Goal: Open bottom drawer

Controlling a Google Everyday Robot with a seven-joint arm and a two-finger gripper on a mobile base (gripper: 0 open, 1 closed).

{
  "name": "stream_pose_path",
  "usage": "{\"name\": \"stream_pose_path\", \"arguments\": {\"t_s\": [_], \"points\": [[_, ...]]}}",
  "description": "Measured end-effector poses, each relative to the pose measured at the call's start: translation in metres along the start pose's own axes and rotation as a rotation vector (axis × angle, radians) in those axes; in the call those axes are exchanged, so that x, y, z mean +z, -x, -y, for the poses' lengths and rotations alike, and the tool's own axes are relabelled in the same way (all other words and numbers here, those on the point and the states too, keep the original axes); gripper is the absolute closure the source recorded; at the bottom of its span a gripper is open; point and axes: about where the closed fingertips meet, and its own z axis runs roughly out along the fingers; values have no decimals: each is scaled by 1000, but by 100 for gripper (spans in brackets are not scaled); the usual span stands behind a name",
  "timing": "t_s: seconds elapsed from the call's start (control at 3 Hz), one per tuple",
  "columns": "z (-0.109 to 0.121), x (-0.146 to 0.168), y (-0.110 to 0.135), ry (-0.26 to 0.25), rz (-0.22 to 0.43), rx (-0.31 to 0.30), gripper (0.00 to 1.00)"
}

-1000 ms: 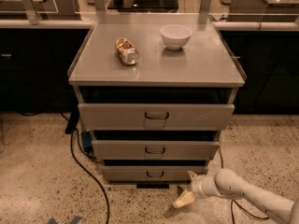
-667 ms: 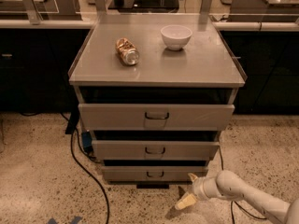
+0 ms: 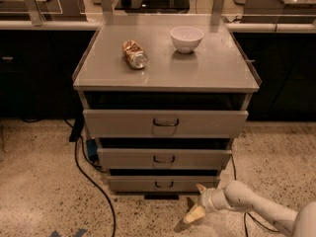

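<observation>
The bottom drawer (image 3: pixel 131 183), lowest in the cabinet (image 3: pixel 197 75), carries its level handle (image 3: pixel 164 184) just up and left of the gripper (image 3: pixel 197 201), which hangs near the floor (image 3: pixel 44 181), its fingers spread apart and holding nothing.

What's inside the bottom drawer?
Only a dark gap shows above the bottom drawer; the middle drawer covers its inside. The gripper hangs open just right of it, near the floor.

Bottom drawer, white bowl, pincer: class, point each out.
bottom drawer (image 3: pixel 164 183): camera view, front panel at handle.
white bowl (image 3: pixel 186 39): camera view, outer wall.
pincer (image 3: pixel 195 203): camera view, between fingertips, low, right of drawer.
</observation>
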Motion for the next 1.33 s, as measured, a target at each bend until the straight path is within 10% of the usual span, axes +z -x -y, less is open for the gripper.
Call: {"name": "stream_pose_path", "arguments": {"t_s": [0.33, 0.67, 1.33], "points": [[2, 46, -11, 71, -35, -72, 0], [40, 36, -2, 4, -23, -73, 0], [46, 29, 9, -34, -10, -113, 0]]}}
